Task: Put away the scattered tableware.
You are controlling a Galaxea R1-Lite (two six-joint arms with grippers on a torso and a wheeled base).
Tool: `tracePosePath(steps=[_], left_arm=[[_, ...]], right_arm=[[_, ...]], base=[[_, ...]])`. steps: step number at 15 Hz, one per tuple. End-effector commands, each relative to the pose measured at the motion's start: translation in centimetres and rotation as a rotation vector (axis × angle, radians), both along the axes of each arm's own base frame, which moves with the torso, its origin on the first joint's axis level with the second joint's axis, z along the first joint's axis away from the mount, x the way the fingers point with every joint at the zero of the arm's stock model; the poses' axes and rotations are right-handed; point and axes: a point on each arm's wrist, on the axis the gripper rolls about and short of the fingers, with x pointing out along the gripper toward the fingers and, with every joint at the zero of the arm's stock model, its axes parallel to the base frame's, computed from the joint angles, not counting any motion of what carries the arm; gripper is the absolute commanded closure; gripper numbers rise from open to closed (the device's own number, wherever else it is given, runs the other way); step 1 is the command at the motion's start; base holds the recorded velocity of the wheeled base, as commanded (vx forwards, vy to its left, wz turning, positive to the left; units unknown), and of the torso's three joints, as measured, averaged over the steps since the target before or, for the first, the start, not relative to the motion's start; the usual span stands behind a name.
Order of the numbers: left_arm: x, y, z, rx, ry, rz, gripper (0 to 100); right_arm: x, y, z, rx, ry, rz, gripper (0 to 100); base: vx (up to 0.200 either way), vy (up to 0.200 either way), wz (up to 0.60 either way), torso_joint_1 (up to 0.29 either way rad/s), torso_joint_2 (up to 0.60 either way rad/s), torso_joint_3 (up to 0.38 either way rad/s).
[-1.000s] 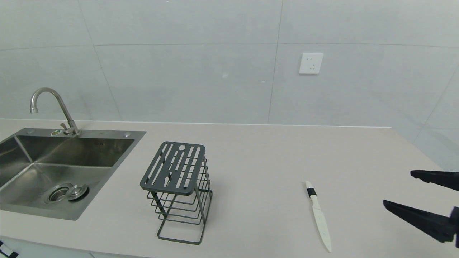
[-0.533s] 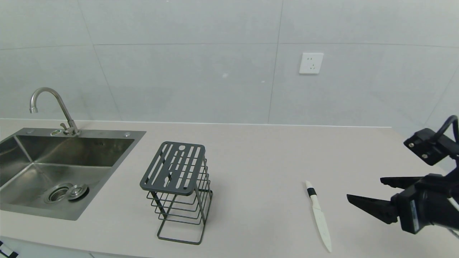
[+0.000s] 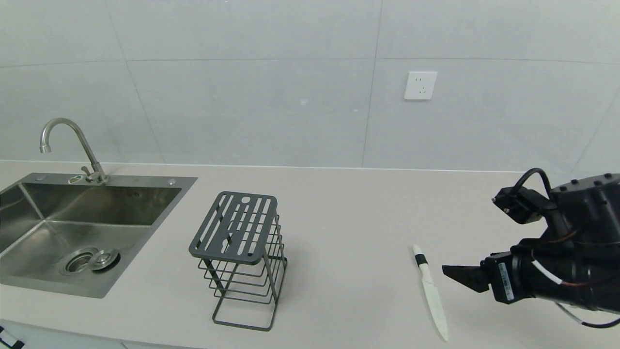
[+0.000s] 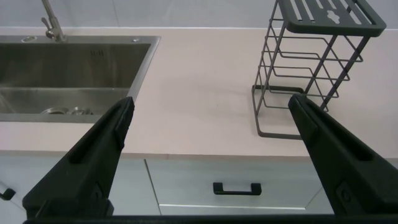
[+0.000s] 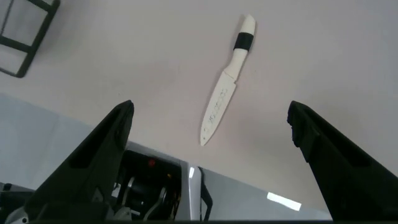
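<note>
A white knife [image 3: 429, 290] with a black band on its handle lies flat on the counter [image 3: 348, 213], right of centre, blade toward the front edge. My right gripper [image 3: 455, 274] hovers just right of it, fingers pointing left. The right wrist view looks down on the knife [image 5: 227, 81], and the right gripper [image 5: 210, 112] is open with its fingers wide on either side. A dark wire rack [image 3: 237, 257] with a slotted top stands mid-counter. My left gripper [image 4: 211, 102] is open and holds nothing, low in front of the counter edge, facing the rack [image 4: 317, 68].
A steel sink [image 3: 121, 180] with a faucet [image 3: 72, 145] fills the counter's left end. A wall socket [image 3: 420, 86] sits above the right side. A drawer handle [image 4: 236, 188] shows below the counter front. Bare counter lies between rack and knife.
My right arm has come in from the right edge and moved left toward the knife, with more of the wrist now in the head view. Knife and rack have not moved.
</note>
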Motion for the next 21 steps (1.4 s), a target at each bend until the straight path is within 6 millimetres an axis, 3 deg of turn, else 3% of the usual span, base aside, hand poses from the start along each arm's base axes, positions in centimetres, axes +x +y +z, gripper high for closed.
tracePosePath(steps=[1, 4, 7, 13, 16, 21], left_arm=[[0.0, 0.0, 0.0, 0.000, 0.001, 0.000, 0], [0.0, 0.0, 0.0, 0.000, 0.001, 0.000, 0], [0.0, 0.0, 0.0, 0.000, 0.000, 0.000, 0], [0.0, 0.0, 0.0, 0.000, 0.000, 0.000, 0], [0.0, 0.0, 0.0, 0.000, 0.000, 0.000, 0], [0.0, 0.0, 0.0, 0.000, 0.001, 0.000, 0]], right_arm=[[1.8, 0.9, -1.9, -0.027, 0.051, -0.008, 0], [3.3, 1.7, -4.3, -0.039, 0.111, -0.078, 0], [3.3, 2.7, -5.5, -0.050, 0.151, -0.096, 0], [4.2, 2.7, -8.5, -0.111, 0.245, -0.131, 0], [5.9, 2.8, -10.9, -0.123, 0.225, -0.173, 0], [6.2, 2.9, -12.0, -0.132, 0.256, -0.196, 0]], base=[[0.000, 0.000, 0.00, 0.000, 0.00, 0.000], [0.000, 0.000, 0.00, 0.000, 0.00, 0.000], [0.000, 0.000, 0.00, 0.000, 0.00, 0.000], [0.000, 0.000, 0.00, 0.000, 0.00, 0.000], [0.000, 0.000, 0.00, 0.000, 0.00, 0.000], [0.000, 0.000, 0.00, 0.000, 0.00, 0.000]])
